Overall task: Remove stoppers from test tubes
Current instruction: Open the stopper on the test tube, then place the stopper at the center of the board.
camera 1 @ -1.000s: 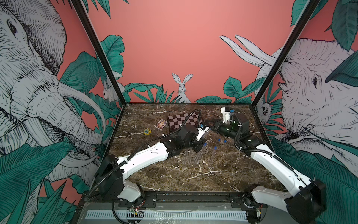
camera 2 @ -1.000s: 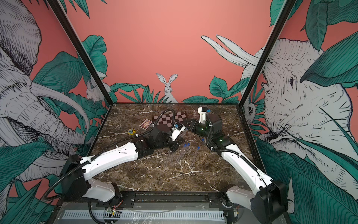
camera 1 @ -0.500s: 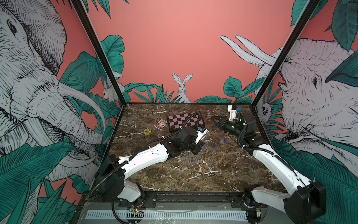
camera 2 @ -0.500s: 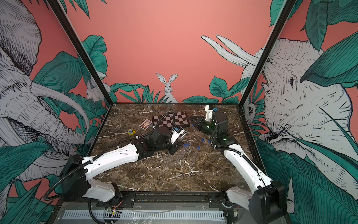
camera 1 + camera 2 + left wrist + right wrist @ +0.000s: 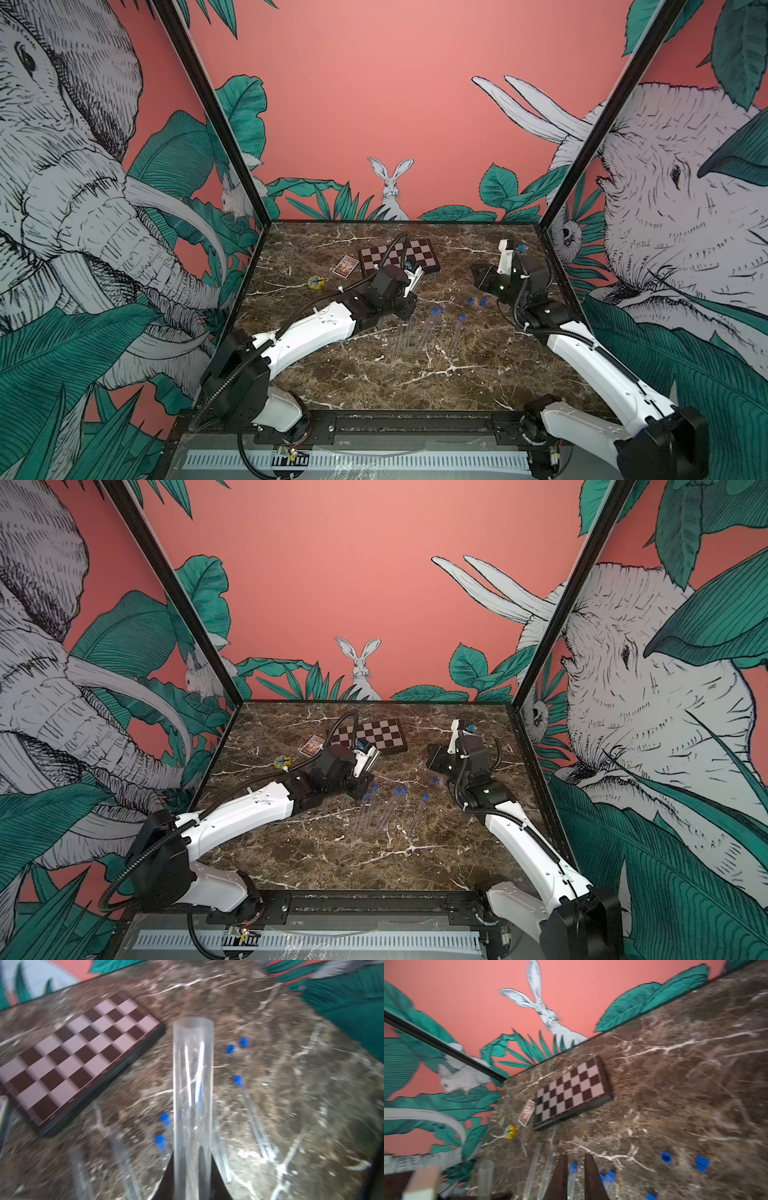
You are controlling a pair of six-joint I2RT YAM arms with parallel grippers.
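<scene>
My left gripper [image 5: 192, 1157] is shut on a clear test tube [image 5: 193, 1084], and the tube's far mouth is open, with no stopper in it. Several more test tubes [image 5: 428, 328] lie side by side mid-table, and blue stoppers [image 5: 436, 310] cap some of them. Two loose stoppers [image 5: 469, 300] lie to their right, below my right gripper [image 5: 474, 269]. In the blurred right wrist view its fingers [image 5: 560, 1169] stand a narrow gap apart. Only a capped tube lying on the table shows through the gap, and I cannot tell whether the fingers hold anything.
A folded chessboard [image 5: 399, 259] lies at the back, just behind the left gripper [image 5: 415, 274]. A small card [image 5: 345, 266] and a yellow toy [image 5: 316, 282] lie to its left. Painted walls close in the marble table [image 5: 374, 382] on three sides.
My right gripper has drawn away to the right from the end of the tube held in the left gripper. The left arm has moved left and down.
</scene>
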